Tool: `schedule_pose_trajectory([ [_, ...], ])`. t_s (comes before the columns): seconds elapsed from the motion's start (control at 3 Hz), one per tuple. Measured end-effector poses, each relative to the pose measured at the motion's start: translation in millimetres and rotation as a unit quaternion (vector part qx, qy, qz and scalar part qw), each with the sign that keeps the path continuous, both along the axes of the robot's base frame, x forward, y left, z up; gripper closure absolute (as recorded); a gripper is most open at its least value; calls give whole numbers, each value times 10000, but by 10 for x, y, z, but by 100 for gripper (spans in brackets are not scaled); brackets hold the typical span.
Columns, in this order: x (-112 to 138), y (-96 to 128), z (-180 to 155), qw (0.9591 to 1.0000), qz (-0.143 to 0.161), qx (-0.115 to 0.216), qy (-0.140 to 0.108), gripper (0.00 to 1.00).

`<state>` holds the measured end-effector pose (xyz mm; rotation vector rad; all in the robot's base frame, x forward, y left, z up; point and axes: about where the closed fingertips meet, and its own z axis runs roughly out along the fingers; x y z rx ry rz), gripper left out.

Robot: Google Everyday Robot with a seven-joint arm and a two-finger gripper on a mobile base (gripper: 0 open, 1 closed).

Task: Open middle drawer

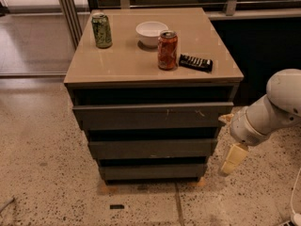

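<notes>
Your pale gripper (229, 149) is hovering at three o'clock of the dark grey slab middle drawer (151, 148), not yet opened; I cannot tell its grip.

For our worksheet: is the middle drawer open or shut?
Shut: middle drawer front sits flush in the cabinet; claw hangs beside its right end.

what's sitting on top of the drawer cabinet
A green can, white bowl, red can and black remote; the tabletop beneath them is uncovered. The gripper hangs right of the middle drawer.
</notes>
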<state>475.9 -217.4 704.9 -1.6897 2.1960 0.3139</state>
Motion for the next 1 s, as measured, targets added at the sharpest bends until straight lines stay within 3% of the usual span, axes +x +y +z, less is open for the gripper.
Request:
schedule_pose_trajectory([
  [0.33, 74, 5, -425, 9991, 288, 220, -224, 0],
  [0.67, 208, 165, -1009, 9959, 654, 564, -265, 0],
  [1.0, 267, 364, -1710, 9919, 908, 888, -41, 0],
])
